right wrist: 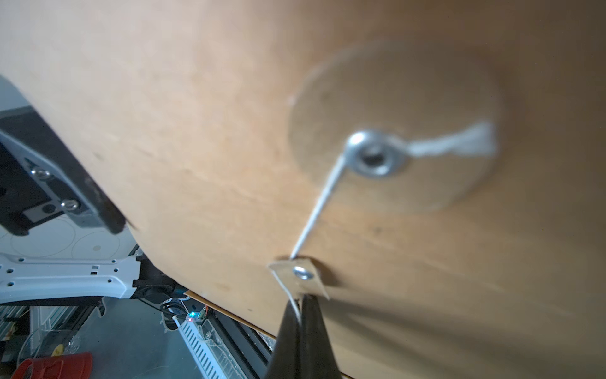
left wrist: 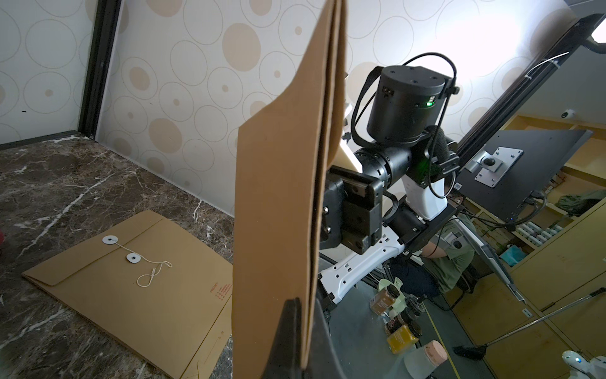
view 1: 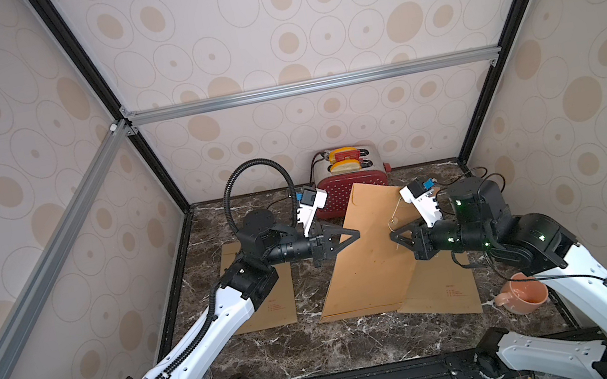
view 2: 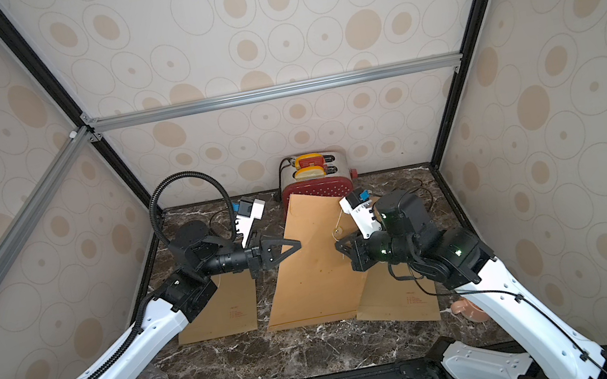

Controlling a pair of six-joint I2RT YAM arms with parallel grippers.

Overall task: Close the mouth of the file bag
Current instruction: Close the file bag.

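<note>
**Item 1, file bag** [view 1: 368,255] [view 2: 315,264]: brown paper, raised on a slant at the middle of the worktop [view 1: 321,347], between the two arms. Its lower edge is well above the worktop.
- Left jaws: clamped together on the bag's side edge, seen edge-on in the left wrist view [left wrist: 278,197].
- Right jaws: pinched shut on the closing string [right wrist: 323,203], just below a small paper tab. The string runs up to the round button disc [right wrist: 426,82] on the bag's face.

**Item 2, second file bag** [view 1: 272,310]: flat on the worktop, under the left arm.

**Item 3, third file bag** [view 1: 446,292]: flat, partly beneath item 1.

**Item 4, red toaster** [view 1: 351,182]: against the back wall.

**Item 5, pink mug** [view 1: 522,293]: beside the right arm.
</note>
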